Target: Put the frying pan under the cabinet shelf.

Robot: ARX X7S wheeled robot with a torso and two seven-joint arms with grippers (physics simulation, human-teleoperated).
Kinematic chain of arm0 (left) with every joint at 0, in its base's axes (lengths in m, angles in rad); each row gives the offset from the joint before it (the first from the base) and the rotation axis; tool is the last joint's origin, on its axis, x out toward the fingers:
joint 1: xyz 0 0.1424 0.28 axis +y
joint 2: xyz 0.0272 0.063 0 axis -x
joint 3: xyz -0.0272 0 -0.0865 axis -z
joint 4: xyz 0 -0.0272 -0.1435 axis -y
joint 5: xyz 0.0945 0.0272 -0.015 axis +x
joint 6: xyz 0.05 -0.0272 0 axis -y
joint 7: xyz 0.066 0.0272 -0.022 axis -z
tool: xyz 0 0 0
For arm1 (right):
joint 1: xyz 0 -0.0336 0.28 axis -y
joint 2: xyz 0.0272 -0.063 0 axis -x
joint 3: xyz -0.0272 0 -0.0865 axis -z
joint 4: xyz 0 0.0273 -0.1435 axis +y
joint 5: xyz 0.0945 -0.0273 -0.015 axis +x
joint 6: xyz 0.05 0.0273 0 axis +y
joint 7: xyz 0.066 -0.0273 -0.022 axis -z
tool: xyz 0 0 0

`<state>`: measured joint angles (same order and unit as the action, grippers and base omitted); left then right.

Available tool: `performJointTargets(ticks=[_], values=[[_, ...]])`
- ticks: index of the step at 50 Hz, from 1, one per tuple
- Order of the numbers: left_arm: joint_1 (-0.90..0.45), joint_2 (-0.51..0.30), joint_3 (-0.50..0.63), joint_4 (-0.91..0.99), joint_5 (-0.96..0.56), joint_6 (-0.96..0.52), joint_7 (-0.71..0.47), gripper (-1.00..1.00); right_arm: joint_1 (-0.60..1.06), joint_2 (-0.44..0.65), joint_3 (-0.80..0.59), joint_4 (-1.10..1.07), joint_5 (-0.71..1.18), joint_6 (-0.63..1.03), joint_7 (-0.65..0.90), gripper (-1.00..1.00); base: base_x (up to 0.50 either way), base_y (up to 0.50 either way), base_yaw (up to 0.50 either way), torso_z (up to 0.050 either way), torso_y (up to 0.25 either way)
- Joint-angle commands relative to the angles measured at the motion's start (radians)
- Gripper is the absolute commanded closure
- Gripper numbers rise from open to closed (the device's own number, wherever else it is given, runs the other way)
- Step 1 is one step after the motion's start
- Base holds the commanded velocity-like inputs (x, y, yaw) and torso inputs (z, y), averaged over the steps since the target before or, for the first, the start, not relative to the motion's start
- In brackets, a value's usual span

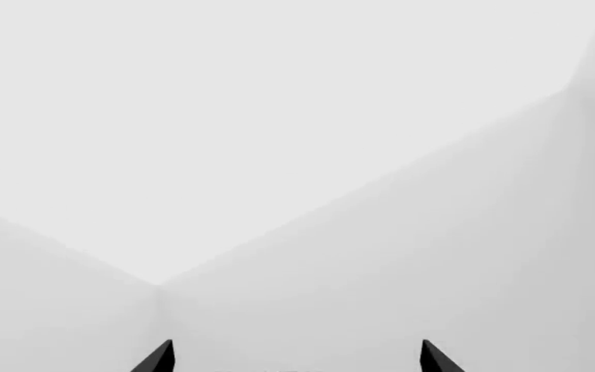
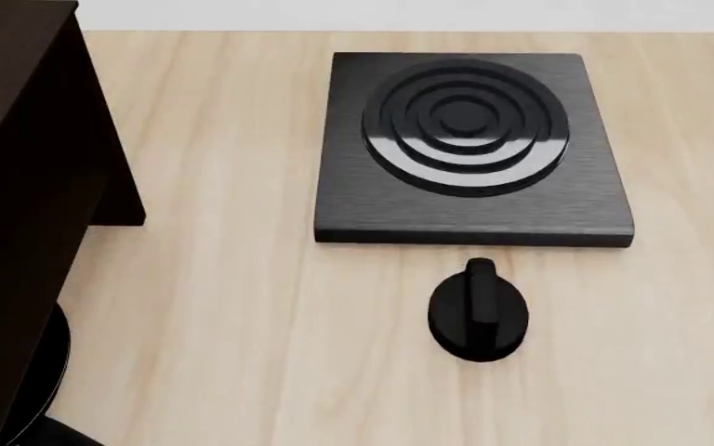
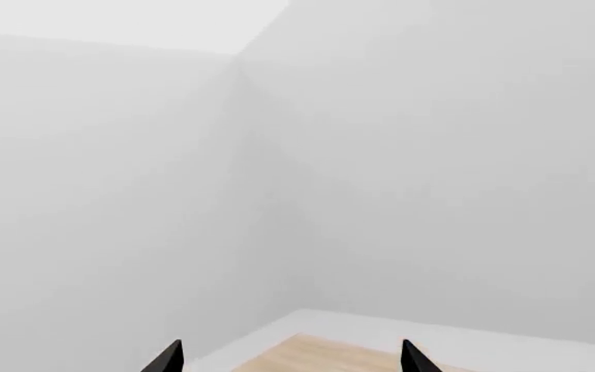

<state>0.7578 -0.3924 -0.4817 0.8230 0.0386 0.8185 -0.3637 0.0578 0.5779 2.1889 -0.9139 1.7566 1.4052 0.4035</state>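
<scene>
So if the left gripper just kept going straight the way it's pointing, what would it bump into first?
Probably only the bare white wall. The left gripper stands open and points at a corner where pale surfaces meet; nothing shows in between, though depth is hard to judge.

the cabinet shelf (image 2: pixel 16 186) stands on the table (image 2: pixel 233 307) at the left edge of the head view, and a curved edge of the frying pan (image 2: pixel 49 367) shows at its foot near the lower left corner, the rest hidden by the cabinet's boards. to the right, well apart from the cabinet, the burner plate (image 2: pixel 471 149) lies flat toward the table's far side. the knob (image 2: pixel 479 311) sits just in front of the plate's near edge, close to it.
</scene>
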Motion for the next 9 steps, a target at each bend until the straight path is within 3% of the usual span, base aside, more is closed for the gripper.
performJointTargets(ticks=[1,9], values=[[0.014,0.063,-0.08,-0.015,-0.032,0.033,0.071,-1.0,-0.02,-0.004,0.022,0.019,-0.034,-0.012,-0.041,-1.0,0.0,0.0,0.0,0.0,0.0],[0.0,0.096,-0.089,-0.013,-0.036,0.028,0.11,-1.0,-0.026,-0.007,0.029,0.019,-0.048,-0.017,-0.057,-1.0,0.0,0.0,0.0,0.0,0.0]])
